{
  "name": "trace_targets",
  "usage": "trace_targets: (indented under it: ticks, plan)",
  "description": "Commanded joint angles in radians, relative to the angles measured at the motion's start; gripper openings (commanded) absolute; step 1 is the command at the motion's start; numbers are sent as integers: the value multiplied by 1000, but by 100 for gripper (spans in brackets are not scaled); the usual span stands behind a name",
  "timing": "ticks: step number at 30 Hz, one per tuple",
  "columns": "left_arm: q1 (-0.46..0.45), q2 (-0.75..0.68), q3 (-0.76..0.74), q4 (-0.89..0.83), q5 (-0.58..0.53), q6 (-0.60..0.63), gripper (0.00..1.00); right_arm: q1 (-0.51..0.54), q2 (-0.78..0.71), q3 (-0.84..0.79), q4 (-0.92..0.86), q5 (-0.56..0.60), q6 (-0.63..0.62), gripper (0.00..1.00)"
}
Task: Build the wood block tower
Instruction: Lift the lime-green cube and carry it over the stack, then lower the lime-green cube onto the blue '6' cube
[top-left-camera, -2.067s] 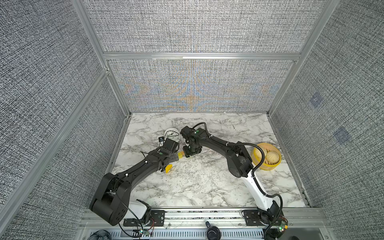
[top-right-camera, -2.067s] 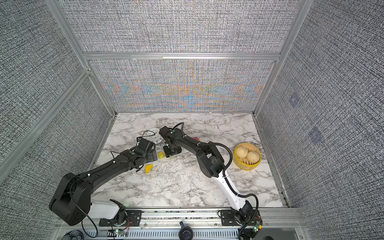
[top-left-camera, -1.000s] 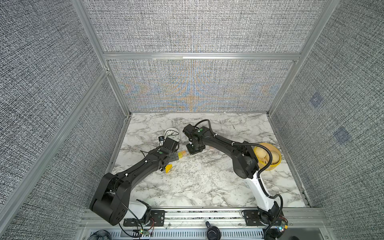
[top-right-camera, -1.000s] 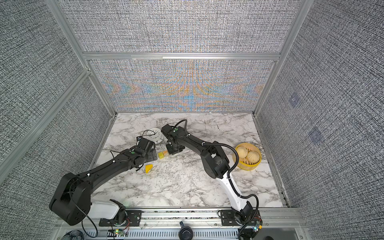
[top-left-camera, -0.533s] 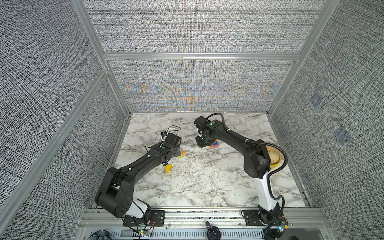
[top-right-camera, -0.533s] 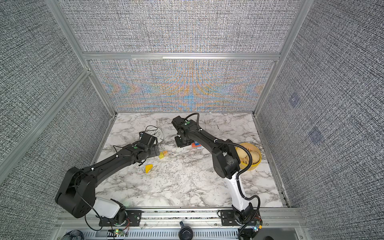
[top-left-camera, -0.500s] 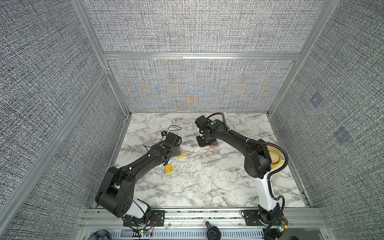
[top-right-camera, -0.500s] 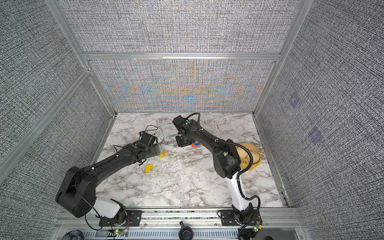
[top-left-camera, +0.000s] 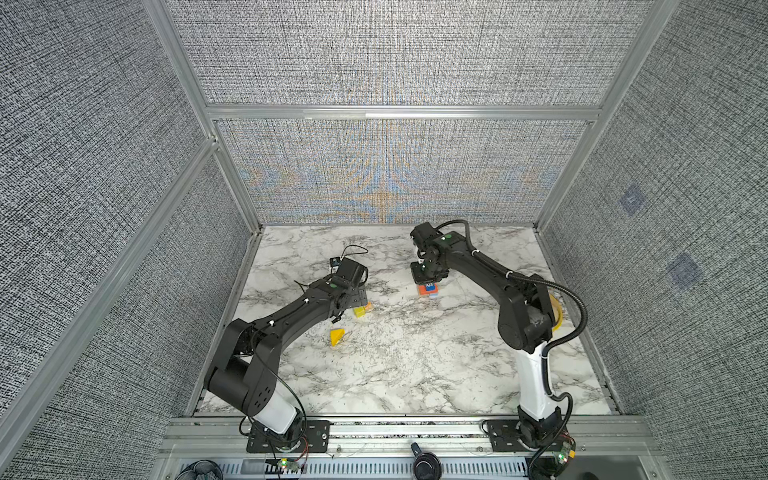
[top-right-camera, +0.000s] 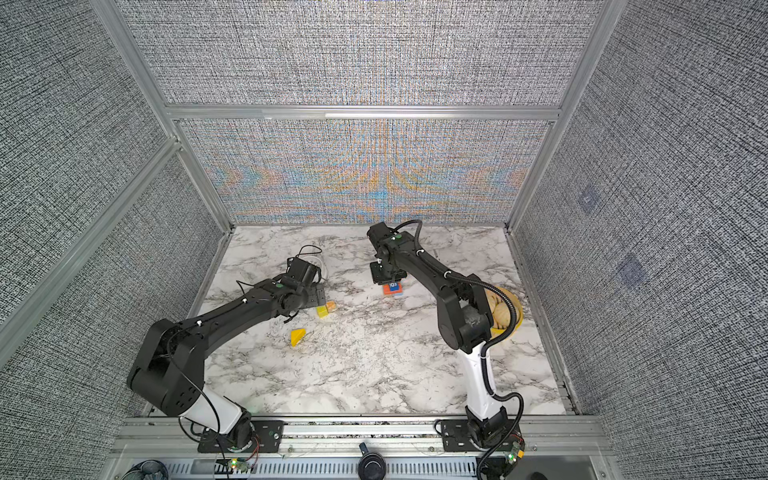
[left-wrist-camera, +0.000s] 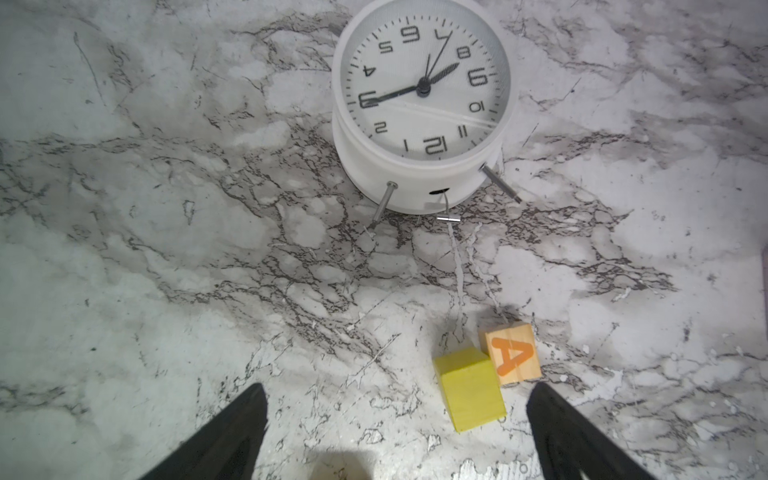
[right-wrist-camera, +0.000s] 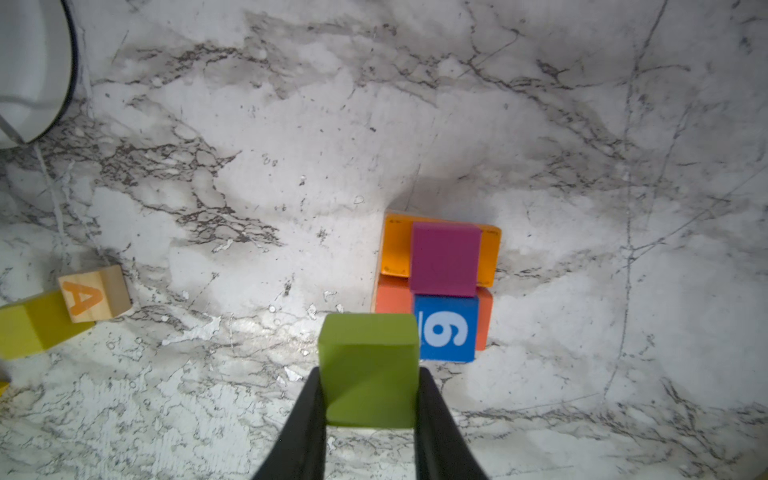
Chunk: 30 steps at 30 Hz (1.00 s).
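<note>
One green block (right-wrist-camera: 368, 340) clamped in right gripper (right-wrist-camera: 370, 386), just by tower (top-left-camera: 427, 289) of four, right of table's middle: two orange slabs (right-wrist-camera: 395, 249), magenta block (right-wrist-camera: 444, 257), blue cube (right-wrist-camera: 445, 328) reading "9". Three loose near splayed, empty left gripper (left-wrist-camera: 397, 399): yellow cube (left-wrist-camera: 471, 388), "A" cube (left-wrist-camera: 513, 353), yellow wedge (top-left-camera: 337, 336).

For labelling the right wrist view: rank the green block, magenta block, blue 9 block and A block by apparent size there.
1. green block, though nearness to the camera inflates it.
2. magenta block and blue 9 block, about alike.
3. A block, smallest.
</note>
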Motion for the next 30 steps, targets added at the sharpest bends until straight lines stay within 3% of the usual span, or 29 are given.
trace_targets:
  ticks: [1,30]
  plan:
    - [1,12,17,-3,8,11,99,-10,15,26,-19,11,-4,25]
    - [1,69,36,15,18,17,99,-67,117,129,-63,-8,1,25]
